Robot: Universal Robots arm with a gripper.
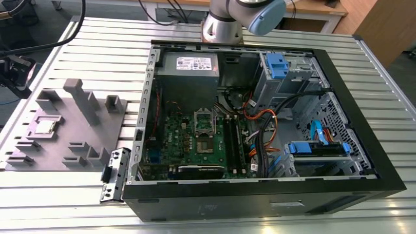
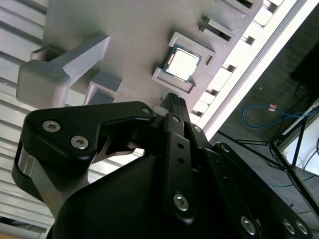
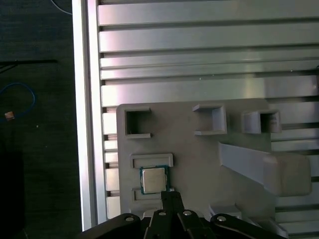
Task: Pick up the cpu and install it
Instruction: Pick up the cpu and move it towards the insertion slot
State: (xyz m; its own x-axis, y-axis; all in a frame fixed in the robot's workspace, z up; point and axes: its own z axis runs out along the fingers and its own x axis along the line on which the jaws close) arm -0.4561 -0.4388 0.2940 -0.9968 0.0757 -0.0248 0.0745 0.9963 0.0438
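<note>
Slatted aluminium table (image 1: 85,44) carries two stations: a grey fixture tray (image 1: 78,129) toward the exterior view's left and an open computer case (image 1: 351,105) at centre. Dark floor beyond the table edge, with a blue cable (image 3: 22,97) lying loose on it.

cpu (image 1: 44,126): lies flat, metal top up, in a shallow pocket of the fixture tray. Low lips on two opposite sides locate it square. The other two sides look open, presumably so fingers can reach its edges. Not lifted. In both wrist views the cpu (image 3: 153,179) (image 2: 183,63) lies just beyond the claw tip, apart from it.

claw (image 3: 172,195) (image 2: 174,99): poised over the fixture tray, pointing at the cpu pocket. Fingers appear pressed together, nothing between them. No contact with chip or tray that I can see.

Destination: silver socket frame (image 1: 203,120) on the green motherboard (image 1: 188,141), inside the computer case and well apart from the fixture tray.

Surroundings and obstructions:
- Tall upright posts (image 1: 78,95) and empty pockets (image 3: 137,122) stand near the cpu.
- One wedge-shaped post (image 3: 269,167) is off to the side of the claw.
- Inside the case, an orange and black cable bundle (image 1: 266,129) runs near the socket frame, and the case walls ring the board.
- A loose metal bracket (image 1: 114,173) lies on the table between tray and case.
</note>
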